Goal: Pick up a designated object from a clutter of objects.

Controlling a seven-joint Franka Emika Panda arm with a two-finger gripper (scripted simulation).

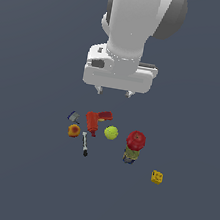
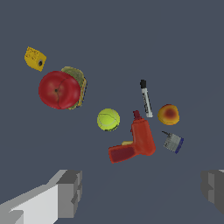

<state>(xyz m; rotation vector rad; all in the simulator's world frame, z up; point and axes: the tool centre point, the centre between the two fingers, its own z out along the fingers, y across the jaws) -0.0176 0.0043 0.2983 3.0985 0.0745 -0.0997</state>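
The red L-shaped toy drill (image 1: 96, 121) lies on the dark floor in the middle of the clutter; in the wrist view the drill (image 2: 134, 143) shows its dark red tip and a yellowish patch. My gripper (image 1: 114, 91) hangs well above it, open and empty. Its two fingers (image 2: 70, 192) stand wide apart in the wrist view. Around the drill lie a yellow-green ball (image 1: 111, 132), an orange fruit-like lump (image 1: 74, 130), a black-tipped marker (image 1: 84, 144), a small grey piece (image 1: 73, 116), a red-topped object (image 1: 134, 145) and a yellow block (image 1: 157, 177).
The dark grey floor (image 1: 19, 178) stretches around the clutter on all sides. The ball (image 2: 108, 119) lies close beside the drill, and the marker (image 2: 145, 98) lies near its tip end and the grey piece (image 2: 173, 142) near its rear end.
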